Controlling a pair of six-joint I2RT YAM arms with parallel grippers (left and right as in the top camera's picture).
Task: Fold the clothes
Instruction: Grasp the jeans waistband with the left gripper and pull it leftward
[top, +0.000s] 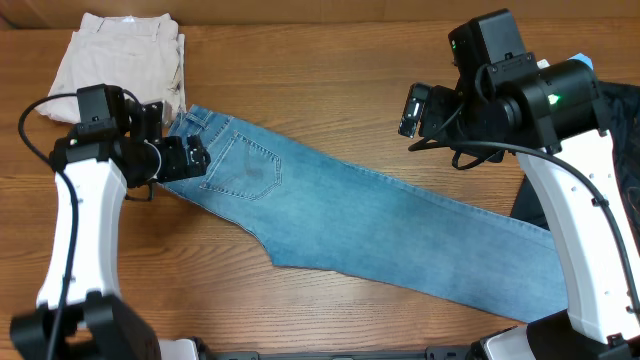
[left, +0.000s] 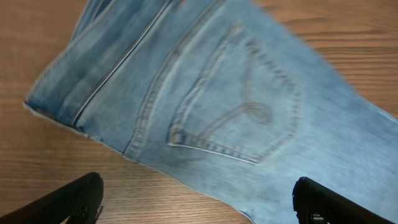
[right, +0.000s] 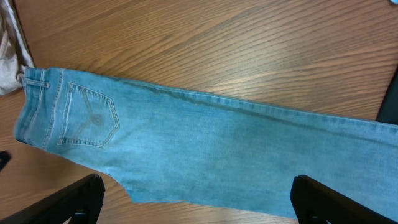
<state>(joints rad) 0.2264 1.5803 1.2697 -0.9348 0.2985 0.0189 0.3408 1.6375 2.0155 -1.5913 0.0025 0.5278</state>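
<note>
The light-blue jeans lie flat on the wooden table, folded lengthwise, waistband at the upper left, legs running to the lower right. A stitched back pocket faces up; it also shows in the left wrist view and the right wrist view. My left gripper hovers open and empty at the waistband edge; its fingers frame the jeans' edge. My right gripper is open and empty, raised above the table behind the jeans' legs; its fingers frame cloth and wood.
Folded cream-beige trousers lie at the back left, touching the jeans' waistband. A black garment lies at the right edge, partly under my right arm. Bare wood spans the back middle.
</note>
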